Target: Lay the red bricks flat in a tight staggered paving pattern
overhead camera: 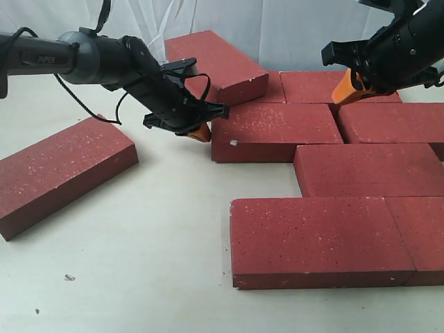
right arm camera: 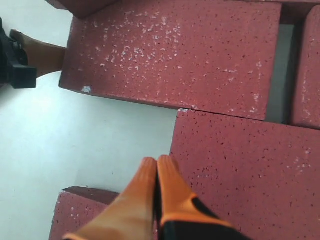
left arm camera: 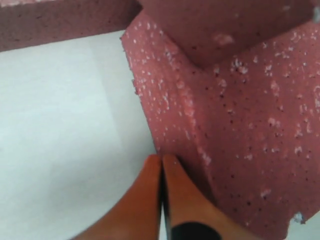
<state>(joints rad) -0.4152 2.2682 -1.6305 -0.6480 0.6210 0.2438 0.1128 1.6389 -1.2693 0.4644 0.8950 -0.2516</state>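
Note:
Several dark red speckled bricks lie on the white table. One brick (overhead camera: 277, 130) forms the left end of the second row, and a tilted brick (overhead camera: 215, 64) leans on its back corner. My left gripper (overhead camera: 200, 132) is shut and empty, its orange tips (left arm camera: 161, 159) pressed against that brick's left end (left arm camera: 240, 150). My right gripper (overhead camera: 345, 89) is shut and empty, hanging high above the third row; in its wrist view the gripper (right arm camera: 157, 162) hovers over the edge of a third-row brick (right arm camera: 250, 170). A loose brick (overhead camera: 62, 173) lies apart at the left.
Flat bricks fill the right side: a back brick (overhead camera: 326, 87), a second-row brick (overhead camera: 392, 121), a third-row brick (overhead camera: 368, 168) and two front bricks (overhead camera: 319, 239). A narrow gap (right arm camera: 277, 75) separates the second-row bricks. A white curtain hangs behind.

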